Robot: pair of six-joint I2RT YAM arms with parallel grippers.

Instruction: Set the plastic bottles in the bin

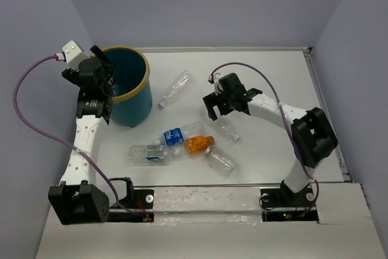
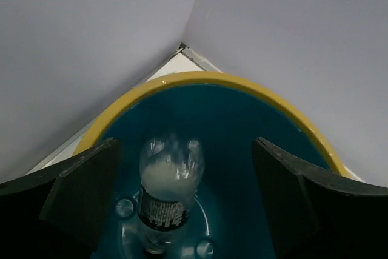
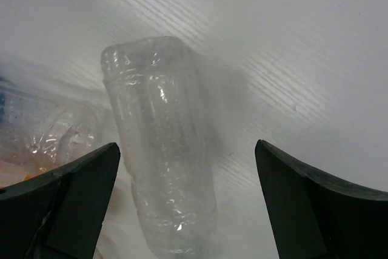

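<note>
A white table [image 1: 273, 150] carries everything, its surface faintly ribbed in the right wrist view. Pale lavender-grey walls [image 1: 212, 4] close it in on the left, far and right sides. A silvery strip [image 1: 206, 201] runs along its near edge.

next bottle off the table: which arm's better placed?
Right. The right pincer hangs open over a clear bottle lying on the table, one finger on either side. The left pincer is open above the bin, a labelled bottle inside it.

One bottle in, six out
A blurred dark-labelled bottle [image 2: 165, 195] is inside my yellow-rimmed teal bin [image 1: 136, 104], far left; six more bottles [image 1: 182, 133] lie right of it.
</note>
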